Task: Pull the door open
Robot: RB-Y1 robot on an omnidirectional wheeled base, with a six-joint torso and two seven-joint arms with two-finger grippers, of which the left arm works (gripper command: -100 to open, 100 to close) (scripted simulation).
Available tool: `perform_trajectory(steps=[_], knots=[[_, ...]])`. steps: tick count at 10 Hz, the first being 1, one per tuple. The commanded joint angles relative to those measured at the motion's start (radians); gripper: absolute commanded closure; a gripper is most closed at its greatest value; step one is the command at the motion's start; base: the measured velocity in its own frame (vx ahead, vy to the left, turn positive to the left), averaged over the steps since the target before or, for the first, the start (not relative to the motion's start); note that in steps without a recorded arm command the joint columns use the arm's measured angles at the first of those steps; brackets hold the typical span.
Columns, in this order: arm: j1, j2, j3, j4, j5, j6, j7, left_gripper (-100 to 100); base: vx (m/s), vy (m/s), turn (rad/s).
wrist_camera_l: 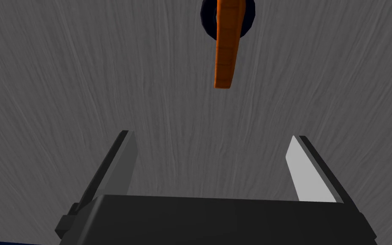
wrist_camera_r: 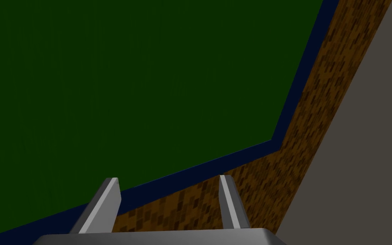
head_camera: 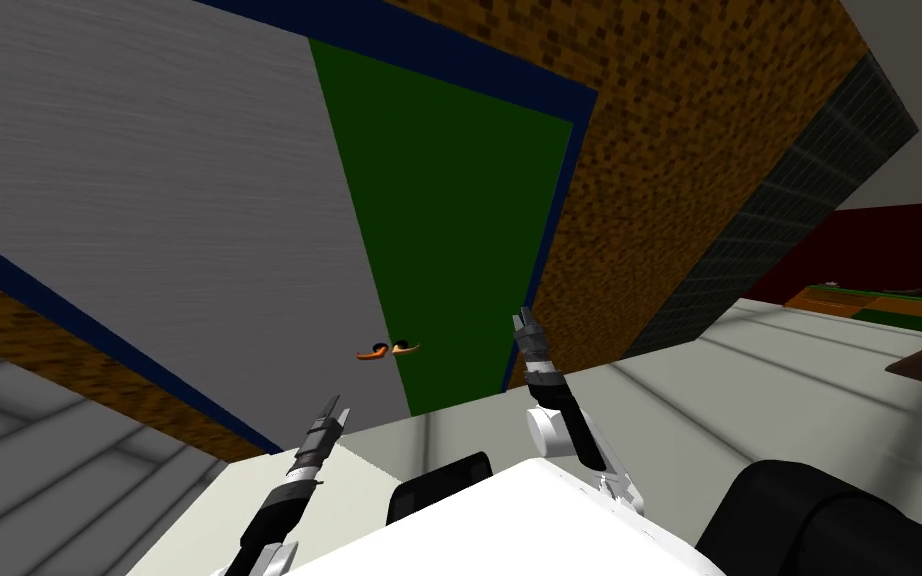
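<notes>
Looking down from the head, the grey door (head_camera: 179,200) stands shut, with its orange handle (head_camera: 386,350) at one o'clock from the left tool (head_camera: 335,408), apart from it. In the left wrist view, that tool gapes wide and empty, and the handle lies at twelve o'clock, untouched. In the right wrist view, the right tool (wrist_camera_r: 169,191) is spread and empty, facing a green surface (wrist_camera_r: 127,76).

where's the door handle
In the head view, the orange handle is at the edge of the grey door, beside the green area, just ahead of the open left gripper.
</notes>
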Motion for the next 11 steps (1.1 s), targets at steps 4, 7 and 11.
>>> perform_trajectory(steps=[4,7,11], knots=[[-0.031,0.016,0.003,0.090,0.004,-0.028,0.011,-100,0.107,-0.005,-0.054],[-0.025,0.025,0.037,0.111,0.018,-0.020,-0.002,-100,0.048,0.005,-0.049],[-0.018,0.033,0.113,0.146,0.051,0.001,-0.038,-100,0.003,0.056,-0.125]])
